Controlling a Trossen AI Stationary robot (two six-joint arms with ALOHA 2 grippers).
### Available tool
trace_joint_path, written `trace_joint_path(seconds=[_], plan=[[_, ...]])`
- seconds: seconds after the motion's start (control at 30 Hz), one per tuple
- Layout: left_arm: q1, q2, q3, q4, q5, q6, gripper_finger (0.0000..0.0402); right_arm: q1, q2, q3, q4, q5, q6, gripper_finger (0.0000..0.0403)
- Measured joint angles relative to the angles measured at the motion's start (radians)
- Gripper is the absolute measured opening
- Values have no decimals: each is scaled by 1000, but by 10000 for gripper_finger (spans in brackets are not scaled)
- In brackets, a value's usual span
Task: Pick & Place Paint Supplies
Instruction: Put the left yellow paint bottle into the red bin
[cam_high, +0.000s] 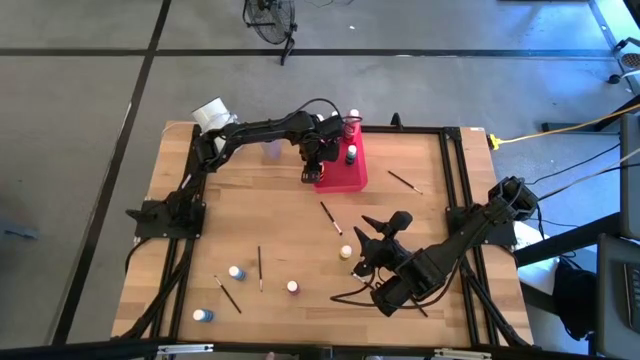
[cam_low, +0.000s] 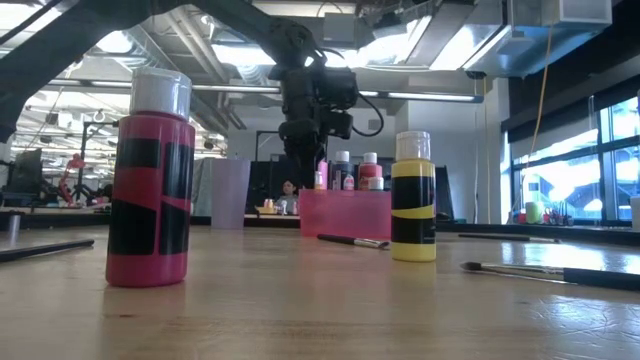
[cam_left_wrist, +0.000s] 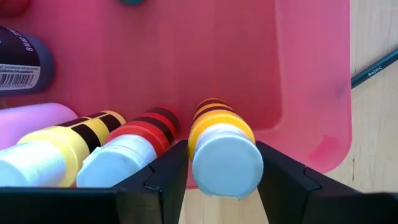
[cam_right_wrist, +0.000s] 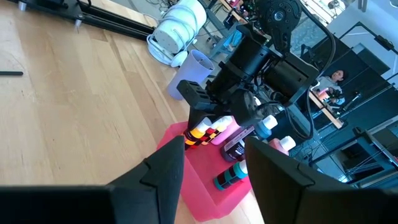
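My left gripper (cam_left_wrist: 222, 153) is shut on an orange, black-striped paint bottle (cam_left_wrist: 219, 140) with a pale cap, held over the near wall of the pink-red tray (cam_left_wrist: 298, 81). In the tray lie red (cam_left_wrist: 134, 140), yellow (cam_left_wrist: 65, 143) and pink (cam_left_wrist: 31, 115) bottles, cap ends toward me. From above, the left gripper (cam_high: 312, 172) sits at the tray's (cam_high: 345, 180) left edge. My right gripper (cam_high: 366, 232) hovers open and empty mid-table, close to a yellow bottle (cam_high: 346, 252). More bottles (cam_high: 236, 272) (cam_high: 292, 287) (cam_high: 203, 315) and paintbrushes (cam_high: 331, 217) (cam_high: 260, 268) lie on the wood.
A lilac cup (cam_high: 270, 150) stands left of the tray under the left arm. A white object (cam_high: 212, 113) sits at the back-left corner. Another brush (cam_high: 403, 180) lies right of the tray. Black frame rails (cam_high: 452, 170) run along the table's sides.
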Motion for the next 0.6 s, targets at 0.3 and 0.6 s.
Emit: trace_joint_path(seconds=[0.3, 0.6], plan=[[0, 0, 0, 1, 2, 0, 217, 0, 0, 0, 0, 0, 0, 172], [-1, -2, 18, -4, 1, -7, 218, 0, 0, 0, 0, -1, 0, 171]])
